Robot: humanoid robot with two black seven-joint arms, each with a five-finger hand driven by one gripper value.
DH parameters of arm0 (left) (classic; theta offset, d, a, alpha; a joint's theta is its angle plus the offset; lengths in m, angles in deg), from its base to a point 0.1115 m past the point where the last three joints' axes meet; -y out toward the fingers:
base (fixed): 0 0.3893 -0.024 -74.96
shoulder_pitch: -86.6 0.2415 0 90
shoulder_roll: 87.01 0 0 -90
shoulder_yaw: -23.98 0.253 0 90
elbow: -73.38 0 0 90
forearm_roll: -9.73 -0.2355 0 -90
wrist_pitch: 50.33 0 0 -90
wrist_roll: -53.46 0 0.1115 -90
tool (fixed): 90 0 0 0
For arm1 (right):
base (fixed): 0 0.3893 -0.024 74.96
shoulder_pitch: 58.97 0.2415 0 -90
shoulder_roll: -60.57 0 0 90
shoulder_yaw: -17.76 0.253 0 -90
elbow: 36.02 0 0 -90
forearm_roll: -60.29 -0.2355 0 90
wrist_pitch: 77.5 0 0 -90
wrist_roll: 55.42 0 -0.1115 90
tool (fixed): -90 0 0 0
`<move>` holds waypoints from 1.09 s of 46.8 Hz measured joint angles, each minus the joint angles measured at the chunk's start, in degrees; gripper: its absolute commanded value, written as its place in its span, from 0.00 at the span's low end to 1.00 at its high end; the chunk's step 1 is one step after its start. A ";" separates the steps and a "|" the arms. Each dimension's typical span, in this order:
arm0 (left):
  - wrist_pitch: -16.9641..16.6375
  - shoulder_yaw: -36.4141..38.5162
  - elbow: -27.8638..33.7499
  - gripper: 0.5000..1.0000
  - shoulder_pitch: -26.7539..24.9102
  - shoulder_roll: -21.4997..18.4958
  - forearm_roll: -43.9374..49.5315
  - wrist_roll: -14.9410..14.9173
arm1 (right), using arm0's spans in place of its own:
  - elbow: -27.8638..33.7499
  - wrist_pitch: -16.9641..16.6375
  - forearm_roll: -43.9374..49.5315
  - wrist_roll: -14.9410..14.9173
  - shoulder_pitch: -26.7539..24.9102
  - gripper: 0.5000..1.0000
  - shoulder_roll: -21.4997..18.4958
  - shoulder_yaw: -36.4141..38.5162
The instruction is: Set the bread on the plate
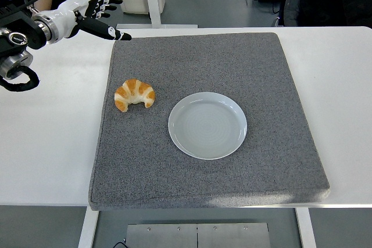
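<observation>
Open grey mat (244, 68) surrounds the golden croissant (134, 93); only the pale round plate (207, 125) lies near, just to its right.

croissant (134, 94) on grey mat (261, 68), left of empty plate (207, 125) | left hand (87, 11) far-left, fingers (110, 30) spread

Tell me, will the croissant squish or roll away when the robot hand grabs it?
The croissant looks puffy and flaky, so it is probably light and would likely squash or shed crumbs under a hard squeeze. Its curved shape lies flat on the rough grey mat, so it probably won't roll.
</observation>
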 measured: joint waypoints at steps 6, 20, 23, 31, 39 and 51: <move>2.08 1.71 2.66 0.94 -1.13 -2.06 -4.51 -0.02 | 0.03 0.00 0.00 -0.01 0.00 1.00 0.00 -0.05; 5.48 1.46 4.25 0.93 0.32 -4.68 -19.78 1.80 | 0.04 0.02 0.00 -0.01 0.00 1.00 0.00 -0.13; 5.52 1.54 4.26 0.94 1.84 -4.87 -21.28 2.60 | 0.04 0.02 0.00 -0.01 -0.01 1.00 0.00 -0.11; 5.02 0.64 4.20 0.94 5.56 -4.89 -23.60 6.54 | 0.04 0.02 0.00 -0.01 0.00 1.00 0.00 -0.06; 2.27 -2.45 4.04 0.93 8.52 -3.72 -23.77 10.23 | 0.04 0.00 0.00 -0.01 0.01 1.00 0.00 -0.09; -1.69 -2.62 1.79 0.93 13.00 -0.14 -26.90 10.50 | 0.04 -0.01 0.00 -0.01 0.00 1.00 0.00 -0.09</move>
